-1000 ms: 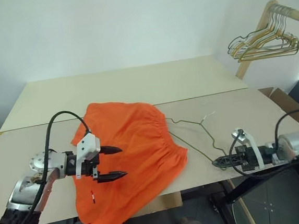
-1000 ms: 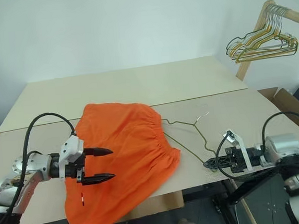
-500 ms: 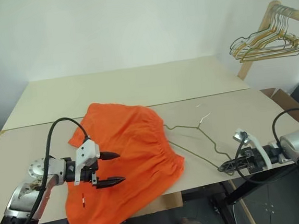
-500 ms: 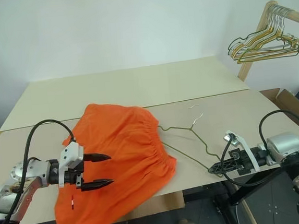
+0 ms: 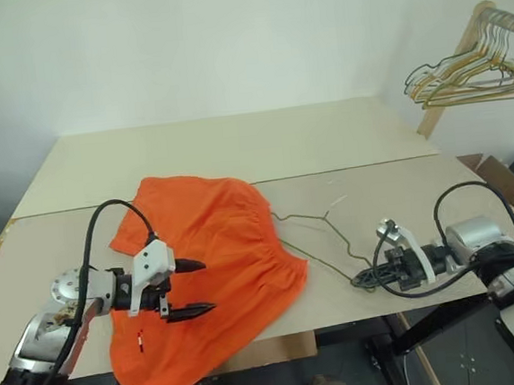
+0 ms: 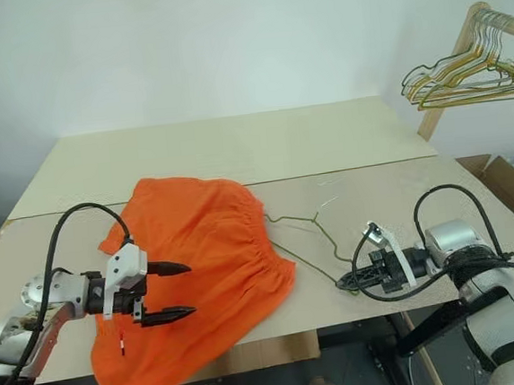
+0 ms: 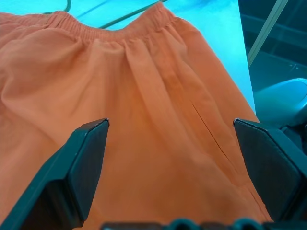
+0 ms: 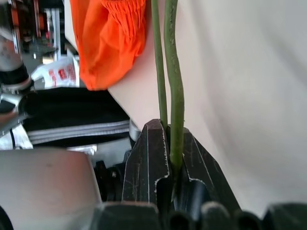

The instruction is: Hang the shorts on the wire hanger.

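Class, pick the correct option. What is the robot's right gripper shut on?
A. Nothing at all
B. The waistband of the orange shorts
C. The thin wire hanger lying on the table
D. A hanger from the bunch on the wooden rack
C: the right gripper is clamped on the wire hanger, which lies on the table beside the shorts.

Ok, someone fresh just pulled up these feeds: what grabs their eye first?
The bright orange shorts spread over the table's near edge, with the left tool open above them. Next, the right tool shut on a corner of the thin wire hanger, which lies flat beside the waistband. Then the cluster of spare hangers on a wooden rack at the far right.
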Available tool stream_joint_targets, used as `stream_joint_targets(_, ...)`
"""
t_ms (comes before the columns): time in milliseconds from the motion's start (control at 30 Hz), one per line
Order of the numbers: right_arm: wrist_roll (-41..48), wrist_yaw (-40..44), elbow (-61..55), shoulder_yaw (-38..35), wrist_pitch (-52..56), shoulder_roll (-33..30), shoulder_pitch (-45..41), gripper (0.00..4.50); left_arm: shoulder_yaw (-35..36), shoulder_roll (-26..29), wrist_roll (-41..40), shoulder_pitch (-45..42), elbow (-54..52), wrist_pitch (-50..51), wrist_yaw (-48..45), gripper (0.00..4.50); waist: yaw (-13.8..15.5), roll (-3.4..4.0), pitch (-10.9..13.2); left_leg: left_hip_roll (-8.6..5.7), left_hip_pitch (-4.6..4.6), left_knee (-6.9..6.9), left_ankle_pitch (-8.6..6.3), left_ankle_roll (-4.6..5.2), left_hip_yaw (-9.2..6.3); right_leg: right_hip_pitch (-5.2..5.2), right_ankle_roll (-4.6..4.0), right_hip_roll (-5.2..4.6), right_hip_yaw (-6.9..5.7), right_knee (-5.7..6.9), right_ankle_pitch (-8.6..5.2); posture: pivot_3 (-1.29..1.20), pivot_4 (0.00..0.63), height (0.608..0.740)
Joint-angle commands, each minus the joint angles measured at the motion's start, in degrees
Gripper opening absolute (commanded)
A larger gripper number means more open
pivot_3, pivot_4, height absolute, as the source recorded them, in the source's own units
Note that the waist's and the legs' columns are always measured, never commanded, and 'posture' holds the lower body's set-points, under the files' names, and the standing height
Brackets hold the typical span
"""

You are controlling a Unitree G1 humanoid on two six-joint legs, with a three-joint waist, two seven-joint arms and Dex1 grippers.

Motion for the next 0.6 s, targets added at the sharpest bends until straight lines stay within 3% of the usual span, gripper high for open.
stream_joint_targets(33, 3.0, 3.3, -2.6, 1.2, -1.1, -2.0, -1.2, 0.0, 0.1, 0.2, 0.1, -0.7, -0.7, -0.8, 0.3, 4.49, 0.0, 0.0, 0.0, 0.0, 0.01, 0.01, 0.0, 0.0, 0.01, 0.0, 0.0, 0.0, 0.0, 0.03, 0.0, 0.03, 0.0, 0.74)
stream_joint_targets(300, 6.1, 3.3, -4.1, 4.9, -5.0, -7.4, -0.3, 0.0, -0.5, 0.1, 0.9, -0.3, -0.3, -1.5, 0.6, 4.49, -0.1, 0.01, 0.0, 0.01, 0.03, 0.03, 0.0, 0.0, 0.01, 0.01, 0.0, 0.02, 0.0, 0.03, 0.0, 0.03, 0.0, 0.74)
stream_joint_targets(467, 10.2, 3.3, -2.4, 3.4, 1.4, -7.4, -0.8, 0.0, -1.1, -0.4, 1.6, -0.2, -0.4, -1.9, 0.9, 4.49, -0.1, 0.0, 0.0, 0.01, 0.04, 0.03, 0.0, 0.0, 0.01, 0.02, -0.01, 0.03, 0.0, 0.04, 0.0, 0.02, 0.0, 0.74)
stream_joint_targets(600, 15.6, 3.3, -9.2, 4.6, 2.2, -10.0, 1.1, 0.0, -1.7, -0.4, 1.9, -0.4, -0.3, -2.1, 0.7, 4.49, -0.1, 0.01, 0.0, 0.01, 0.03, 0.03, 0.0, 0.0, -0.01, 0.02, -0.01, 0.02, 0.0, 0.04, 0.0, 0.02, 0.0, 0.74)
